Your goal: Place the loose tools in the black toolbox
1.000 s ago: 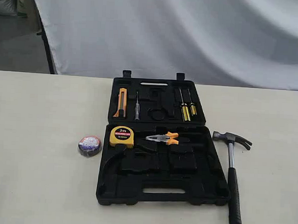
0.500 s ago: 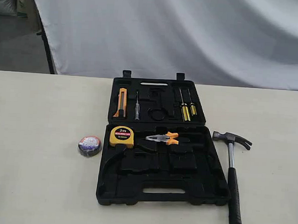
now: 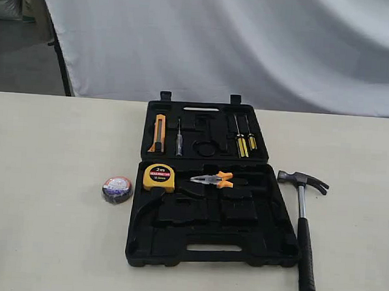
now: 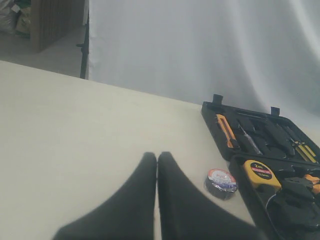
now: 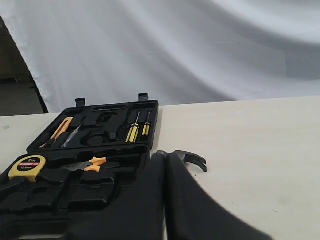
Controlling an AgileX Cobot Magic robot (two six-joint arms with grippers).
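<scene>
The black toolbox (image 3: 205,244) lies open on the table, its far half holding a utility knife (image 3: 158,132), a tester pen and two screwdrivers (image 3: 244,145), its near half a yellow tape measure (image 3: 159,177) and orange-handled pliers (image 3: 213,180). A claw hammer (image 3: 304,226) lies loose on the table right of the toolbox. A roll of dark tape (image 3: 117,189) lies loose left of it. Neither gripper shows in the exterior view. My left gripper (image 4: 157,156) is shut and empty, short of the tape roll (image 4: 221,183). My right gripper (image 5: 165,155) is shut and empty, short of the hammer head (image 5: 192,159).
A white cloth backdrop (image 3: 239,43) hangs behind the table. The beige table (image 3: 46,242) has bare surface left of the tape roll and right of the hammer. A dark stand leg (image 3: 60,60) rises at the back left.
</scene>
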